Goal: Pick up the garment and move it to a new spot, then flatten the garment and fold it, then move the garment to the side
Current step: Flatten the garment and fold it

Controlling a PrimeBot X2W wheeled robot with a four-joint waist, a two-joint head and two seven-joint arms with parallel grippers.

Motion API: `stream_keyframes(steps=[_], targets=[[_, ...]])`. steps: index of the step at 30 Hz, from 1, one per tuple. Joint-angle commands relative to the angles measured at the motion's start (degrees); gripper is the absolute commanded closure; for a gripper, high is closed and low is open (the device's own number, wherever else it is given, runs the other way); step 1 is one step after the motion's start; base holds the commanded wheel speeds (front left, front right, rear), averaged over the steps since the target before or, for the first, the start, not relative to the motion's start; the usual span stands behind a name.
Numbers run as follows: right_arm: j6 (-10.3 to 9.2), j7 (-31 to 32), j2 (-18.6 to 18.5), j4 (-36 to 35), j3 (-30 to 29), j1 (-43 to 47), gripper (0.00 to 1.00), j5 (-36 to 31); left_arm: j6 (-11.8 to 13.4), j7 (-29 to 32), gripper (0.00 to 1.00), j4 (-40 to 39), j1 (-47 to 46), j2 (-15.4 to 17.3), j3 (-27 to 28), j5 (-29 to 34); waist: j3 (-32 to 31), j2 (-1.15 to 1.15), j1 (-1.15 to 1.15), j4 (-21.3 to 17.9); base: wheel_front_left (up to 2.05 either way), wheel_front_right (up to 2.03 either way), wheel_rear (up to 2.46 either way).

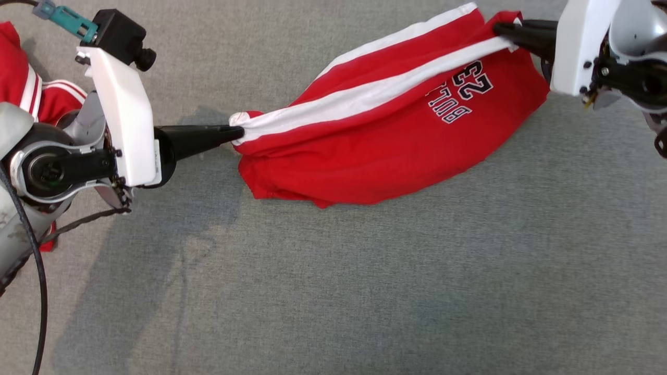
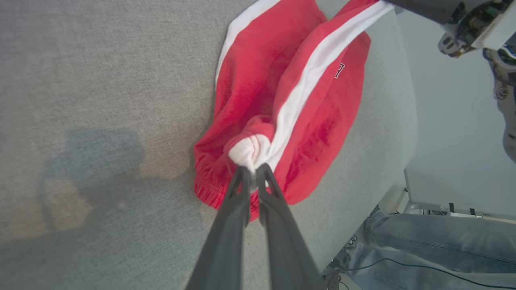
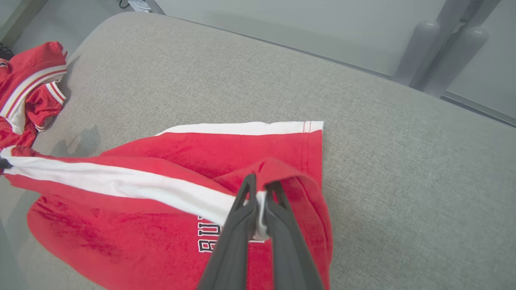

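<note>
left gripper [image 1: 237, 134]: pinches one end of shorts [image 1: 375, 151], closed tight | right gripper [image 1: 499, 28]: pinches other end, closed tight

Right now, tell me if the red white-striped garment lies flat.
Not flat: the red white-striped garment sags, bunched, stretched between left gripper and right gripper.

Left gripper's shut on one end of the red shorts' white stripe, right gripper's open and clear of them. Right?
No. The right gripper is shut on the shorts too, pinching the other end of the stripe; the right wrist view shows it. The left gripper grips its end as stated.
</note>
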Motion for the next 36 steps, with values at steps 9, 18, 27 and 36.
stream_keyframes(steps=[9, 18, 27, 36], targets=[[0.02, 1.74, 4.34, 9.31, -2.47, -5.50, 1.00, -1.47, -0.11, 0.51, 1.00, 4.44, -3.22, -3.17, 2.79, 0.36, 3.80, 0.00, 0.00, 2.17, 0.00, 0.00, 0.00], [0.02, 2.18, 7.45, 17.60, -3.91, -7.94, 1.00, -2.42, -0.11, 1.28, 1.00, 7.59, -2.63, -4.05, 4.54, 0.91, 4.54, 0.00, 0.00, 2.40, 0.00, 0.00, 0.00], [0.02, 0.70, 9.42, 21.18, -4.49, -8.93, 1.00, -2.93, -0.11, 1.95, 1.00, 9.05, -1.96, -4.76, 5.58, 1.85, 4.52, 0.00, 0.00, 2.48, 0.00, 0.00, 0.00], [0.02, -0.54, 11.18, 22.06, -3.70, -9.31, 0.00, -3.06, -0.11, 1.51, 0.00, 9.29, -1.79, -5.52, 7.10, 2.90, 4.39, 0.00, 0.00, 2.28, 0.00, 0.00, 0.00]])
